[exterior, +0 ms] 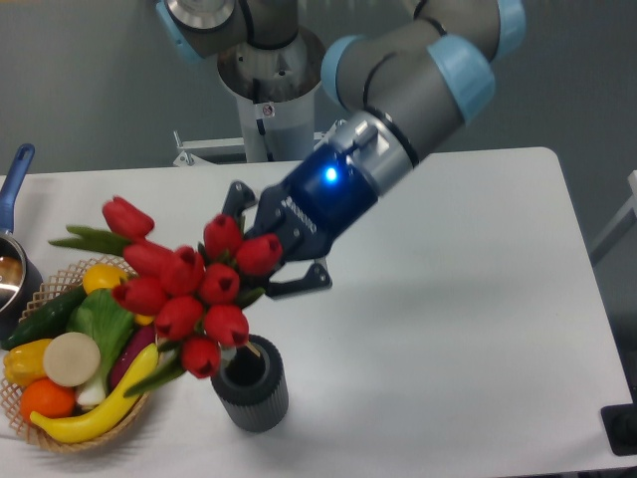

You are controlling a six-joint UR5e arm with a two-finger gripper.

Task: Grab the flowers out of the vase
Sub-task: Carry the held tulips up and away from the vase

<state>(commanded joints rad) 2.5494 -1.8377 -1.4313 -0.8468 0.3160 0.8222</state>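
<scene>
A: One bunch of red tulip buds with green leaves and stems, the flowers [189, 294], hangs in the air above the short dark ribbed cylinder of the vase [250, 383]. Why do they sit tilted like that?

B: Because the black two-finger gripper [267, 257] comes at them from about two o'clock, on a slanted grey and blue arm [398, 90]. It holds the bunch near the stems, so the heads fan out toward nine and ten o'clock, over the wicker basket of vegetables [70, 368].

A: And the vase?

B: Upright on the white table [458, 299], at about five o'clock from the blooms. Its round opening shows dark; the lowest buds overlap its rim in this view, so I cannot tell whether the stem ends are fully clear of it.

A: How wide are the jaws?

B: Narrow. One finger shows above the buds and one below, near three o'clock of the bunch, closed in on the stems. The contact itself is hidden behind the blooms, but I judge it a firm clamp on the flowers, since nothing else bears them.

A: Anything else close by?

B: A blue-handled pot [15, 224] at the left edge, well apart.
</scene>
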